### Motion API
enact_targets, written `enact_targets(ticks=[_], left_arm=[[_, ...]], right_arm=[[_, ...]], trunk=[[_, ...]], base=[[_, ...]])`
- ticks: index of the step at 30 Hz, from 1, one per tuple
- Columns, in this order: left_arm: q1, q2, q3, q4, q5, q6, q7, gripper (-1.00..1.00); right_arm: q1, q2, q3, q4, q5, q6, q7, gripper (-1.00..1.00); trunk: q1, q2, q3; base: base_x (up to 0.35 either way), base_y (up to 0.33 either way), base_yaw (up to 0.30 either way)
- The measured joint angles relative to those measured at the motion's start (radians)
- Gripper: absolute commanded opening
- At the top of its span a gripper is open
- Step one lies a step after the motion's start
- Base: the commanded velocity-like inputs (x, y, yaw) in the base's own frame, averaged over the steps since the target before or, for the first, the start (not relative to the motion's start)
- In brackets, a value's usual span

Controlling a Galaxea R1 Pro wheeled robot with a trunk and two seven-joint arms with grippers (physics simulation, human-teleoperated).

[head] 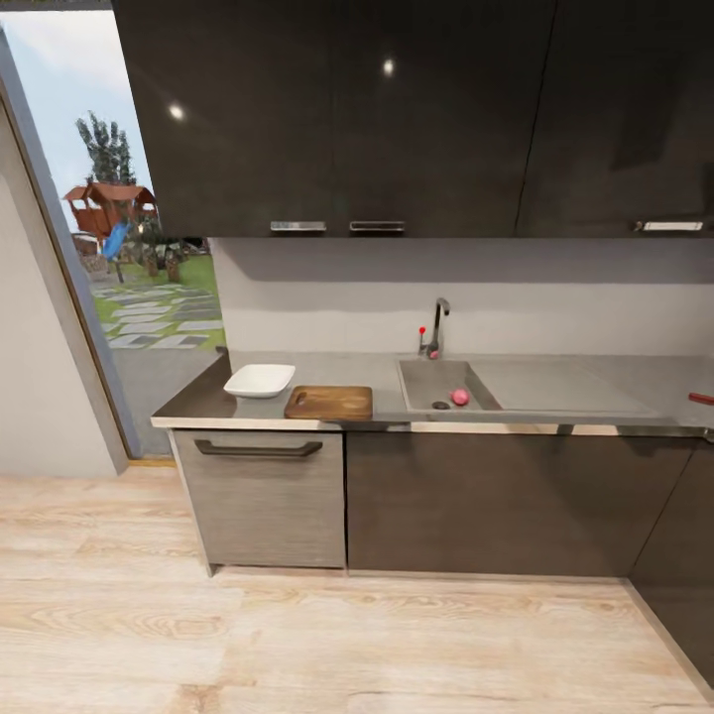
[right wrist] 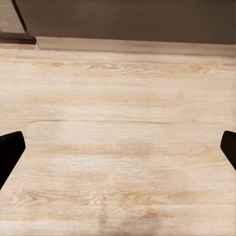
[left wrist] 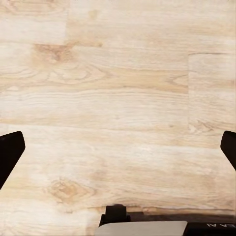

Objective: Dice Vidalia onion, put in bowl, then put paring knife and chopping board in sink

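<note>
A small pinkish-red Vidalia onion [head: 460, 397] lies in the grey sink [head: 474, 373] beside the round drain, under the chrome tap [head: 437, 325] with its red knob. On the grey countertop [head: 198, 399] a brown wooden chopping board [head: 329, 402] lies left of the basin, and the white square bowl [head: 260, 380] stands just left of the board. A red handle, seemingly the paring knife [head: 701, 399], pokes in at the far right edge. My left gripper [left wrist: 118, 150] and right gripper [right wrist: 118, 150] hang open over the wooden floor, away from the counter.
Dark cabinets run below and above the countertop, with a black-handled drawer front [head: 260, 448] under the bowl. A doorway [head: 119, 248] to a garden opens at the left. Pale wooden floor [head: 327, 635] stretches between me and the cabinets; another cabinet [head: 684, 555] juts out at right.
</note>
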Motion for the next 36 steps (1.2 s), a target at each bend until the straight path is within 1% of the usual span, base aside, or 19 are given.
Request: enact_targets(ticks=[36], left_arm=[[0.0, 0.0, 0.0, 0.004, 0.0, 0.0, 0.0, 1.0]], right_arm=[[0.0, 0.0, 0.001, 0.0, 0.0, -0.001, 0.0, 1.0]], trunk=[[-0.138, 0.252, 0.113]], base=[[0.0, 0.0, 0.0]])
